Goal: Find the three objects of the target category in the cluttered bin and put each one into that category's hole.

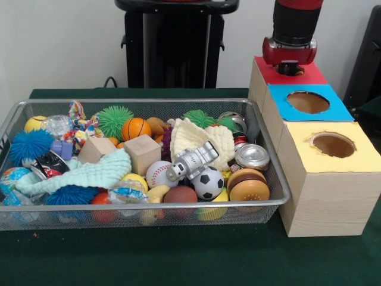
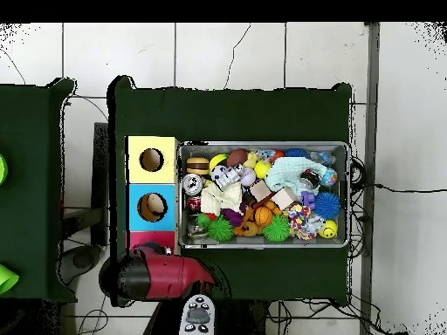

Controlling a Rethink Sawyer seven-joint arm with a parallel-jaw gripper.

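Arm (image 1: 293, 36) hovers over the red hole (image 1: 290, 70), well apart from the bin (image 1: 271, 179); fingers hidden, state unclear.

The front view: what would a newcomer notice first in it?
First the wire bin, heaped with bright toys, a silver toy robot lying on top. Beside it stands a wooden box with yellow, blue and red tops. The red arm hangs over the red one.
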